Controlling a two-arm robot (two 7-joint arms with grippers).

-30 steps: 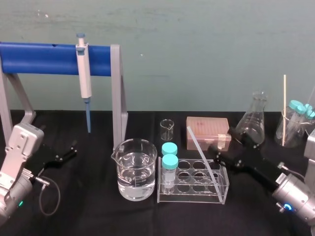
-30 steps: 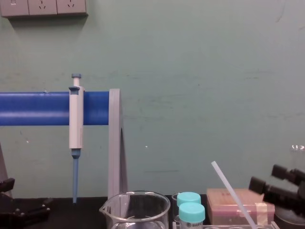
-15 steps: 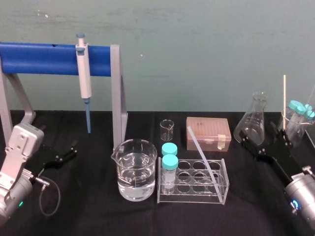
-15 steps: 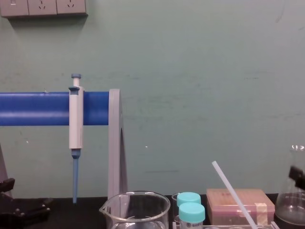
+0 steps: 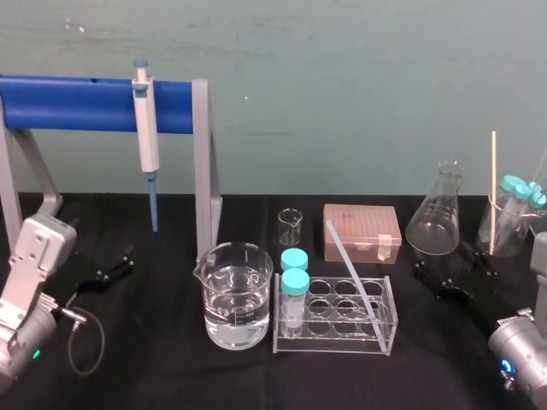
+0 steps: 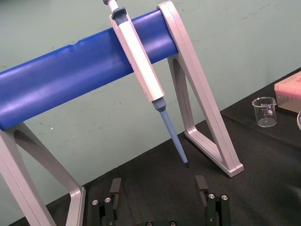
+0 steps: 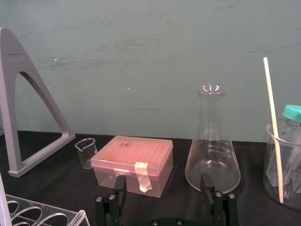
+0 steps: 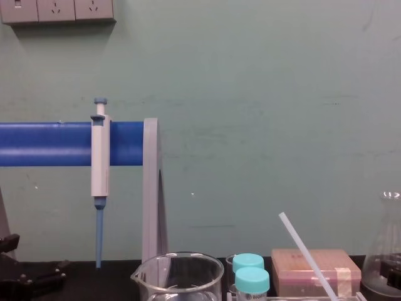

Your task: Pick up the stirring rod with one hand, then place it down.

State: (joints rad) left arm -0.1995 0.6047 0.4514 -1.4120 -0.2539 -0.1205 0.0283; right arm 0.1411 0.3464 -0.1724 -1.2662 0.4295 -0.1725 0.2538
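— Where's the stirring rod (image 5: 351, 270) from where you stand?

— It's in the clear tube rack (image 5: 333, 342), mid-table. Its lower end sits in one of the wells on the rack's right side, and it tilts so the top leans left, toward the two teal-capped tubes (image 5: 295, 278). Nothing is gripping it.

— And the right gripper (image 5: 457, 273)?

— It's low over the black table (image 5: 171, 376), to the right of the rack and in front of the conical flask (image 5: 438, 218), well apart from the rod. Its jaws are spread wide with nothing between them. (Its own wrist camera looks out between the fingers at the pink tip box (image 7: 133, 162) and the flask.)

— The left one?

— The left gripper (image 5: 120, 265) is over on the left side of the table, down low in front of the stand with the blue bar (image 5: 68, 102). A pipette (image 5: 147, 128) hangs from that bar. Those jaws are wide apart too, and empty.

— Anything close to the rack?

— A beaker of water (image 5: 235, 295) stands just to its left.
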